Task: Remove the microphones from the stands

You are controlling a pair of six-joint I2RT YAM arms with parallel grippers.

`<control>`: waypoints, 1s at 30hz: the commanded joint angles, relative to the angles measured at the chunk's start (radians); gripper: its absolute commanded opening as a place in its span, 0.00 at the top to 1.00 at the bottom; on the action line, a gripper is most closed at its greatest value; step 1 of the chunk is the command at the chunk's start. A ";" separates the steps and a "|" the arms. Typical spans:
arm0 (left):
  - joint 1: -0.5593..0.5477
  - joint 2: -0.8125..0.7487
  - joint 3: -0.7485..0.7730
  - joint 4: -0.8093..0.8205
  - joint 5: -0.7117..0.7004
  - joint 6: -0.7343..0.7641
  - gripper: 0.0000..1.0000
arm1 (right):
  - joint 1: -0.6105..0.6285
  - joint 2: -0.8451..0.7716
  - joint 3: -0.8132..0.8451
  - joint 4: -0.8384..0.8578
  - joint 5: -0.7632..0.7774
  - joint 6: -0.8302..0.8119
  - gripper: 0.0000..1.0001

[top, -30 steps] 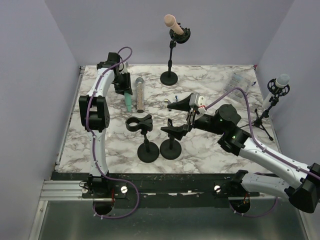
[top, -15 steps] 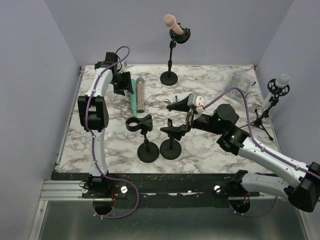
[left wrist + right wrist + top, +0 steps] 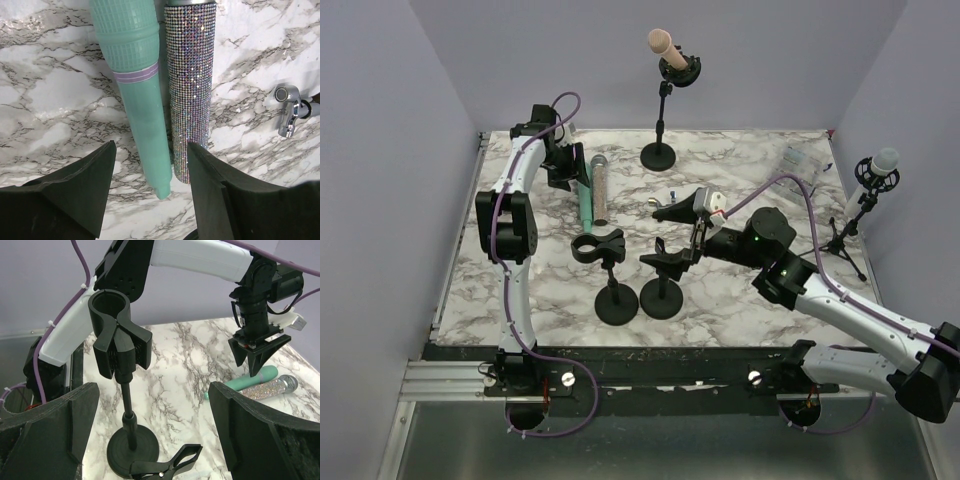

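Nearest to you, just beyond the arm bases, two black stands are on the marble table (image 3: 520, 290): the round-clip stand (image 3: 597, 245) on the left and the clamp stand (image 3: 662, 298) just beside it on the right, and neither one carries a microphone. Your right gripper (image 3: 672, 235) hangs over the clamp stand with its jaws spread very wide and nothing between them; in its wrist view you see the round clip standing upright ahead and the spring clamp low between the two fingers. A little farther, left of the middle, the teal microphone (image 3: 142, 90) lies flat on the table with the glitter microphone (image 3: 192, 85) alongside it – so close that you cannot tell whether they touch. Your left gripper (image 3: 150, 152) hovers over the thin tail of the teal microphone, pointing down, jaws partly open – one finger (image 3: 85, 185) is to the left of the tail, the other (image 3: 210, 190) is over the glitter microphone's end, and it holds nothing. A small chrome piece (image 3: 287, 112) lies on the marble to the right of the two microphones. At the right edge, a white microphone (image 3: 883, 162) sits in a tripod stand (image 3: 845, 235). Farthest from you, at the back of the table, a tall stand (image 3: 660, 140) holds the pink microphone (image 3: 663, 45), tilted, with its head up and to the left.
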 commanded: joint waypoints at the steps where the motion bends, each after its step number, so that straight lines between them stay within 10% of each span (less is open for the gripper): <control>1: 0.001 -0.088 -0.037 0.038 0.041 -0.003 0.39 | -0.004 0.011 0.011 -0.007 0.018 -0.004 0.00; 21: 0.034 -1.113 -0.832 0.436 0.074 -0.242 0.20 | -0.004 -0.057 -0.001 -0.023 0.049 0.000 0.00; 30: 0.076 -1.382 -0.936 0.469 0.538 -0.287 0.02 | -0.004 -0.052 -0.005 0.002 0.017 0.023 0.00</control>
